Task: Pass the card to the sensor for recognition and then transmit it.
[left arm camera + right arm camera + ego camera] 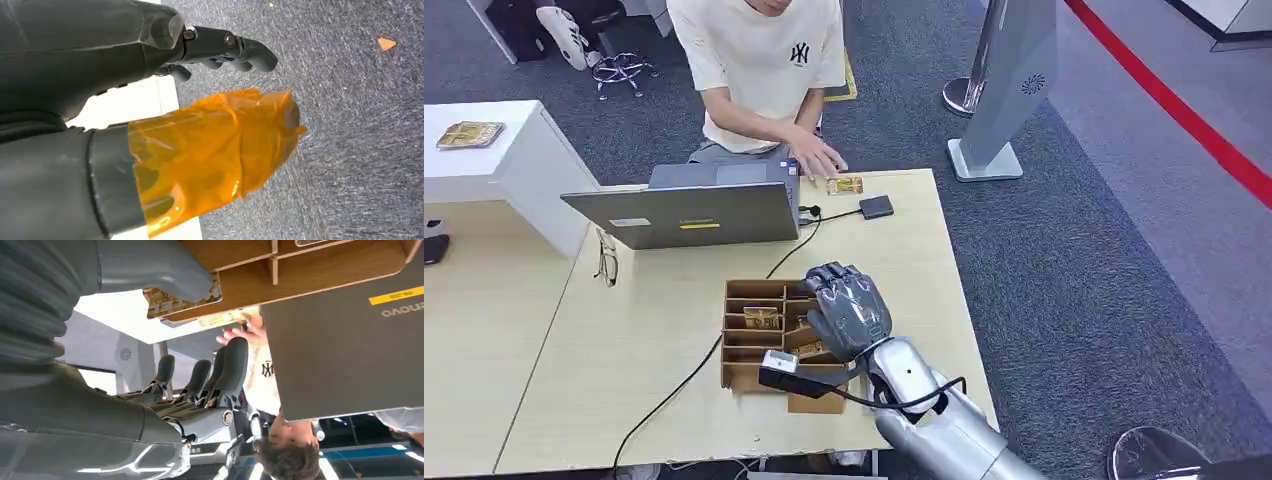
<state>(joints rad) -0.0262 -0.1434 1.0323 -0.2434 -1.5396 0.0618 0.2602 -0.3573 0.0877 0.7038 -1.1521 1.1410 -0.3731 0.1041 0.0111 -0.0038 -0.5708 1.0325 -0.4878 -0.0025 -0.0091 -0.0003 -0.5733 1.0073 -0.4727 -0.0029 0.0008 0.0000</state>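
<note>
My right hand (849,310) hovers over the right side of a brown cardboard box (742,290) with several compartments, its fingers (220,375) spread and nothing gripped. A patterned card (761,317) stands in one compartment. In the right wrist view the grey thumb (165,270) lies against the edge of a card (186,301) in the box. A small black sensor (876,207) lies at the far right of the table, cabled to the laptop. Another card (845,185) lies beside it. My left hand (220,45) hangs over carpet, holding nothing, its thumb wrapped in orange film (220,150).
A person (764,70) sits across the table, one hand (816,158) beside the far card. An open grey laptop (689,212) stands behind the box. Glasses (606,257) lie to its left. A white cabinet (514,160) and a grey stand (1004,100) flank the table.
</note>
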